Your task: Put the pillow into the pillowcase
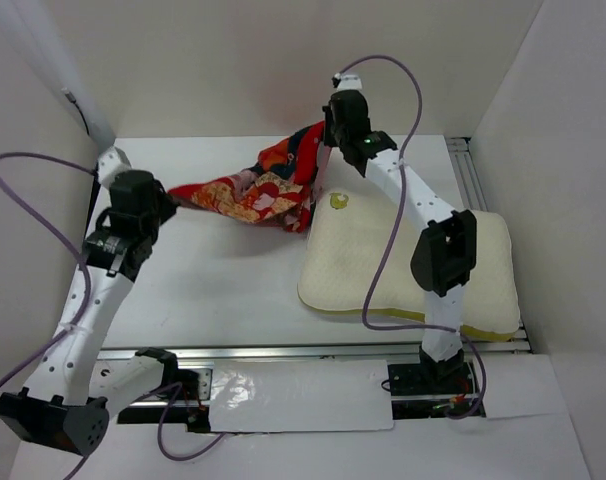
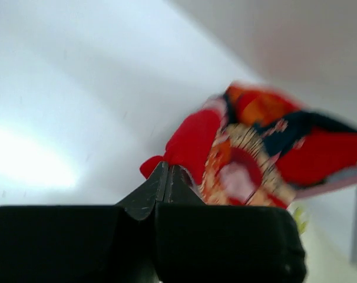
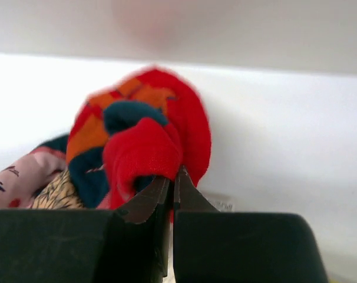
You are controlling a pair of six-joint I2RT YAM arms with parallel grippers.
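pillowcase [image 1: 253, 195]: red, printed, bunched | left fingers [image 2: 148, 191], right fingers [image 3: 144, 201]: clamped on it

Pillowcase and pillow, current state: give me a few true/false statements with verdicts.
1. The left gripper and right gripper are each shut on the pillowcase. True.
2. The pillow is inside the pillowcase. False: it lies bare on the table, outside the case.
3. The pillowcase is spread flat. False: it hangs bunched, stretched between the two grippers.
4. The pillow's gold logo faces up, at the corner nearest the pillowcase. True.
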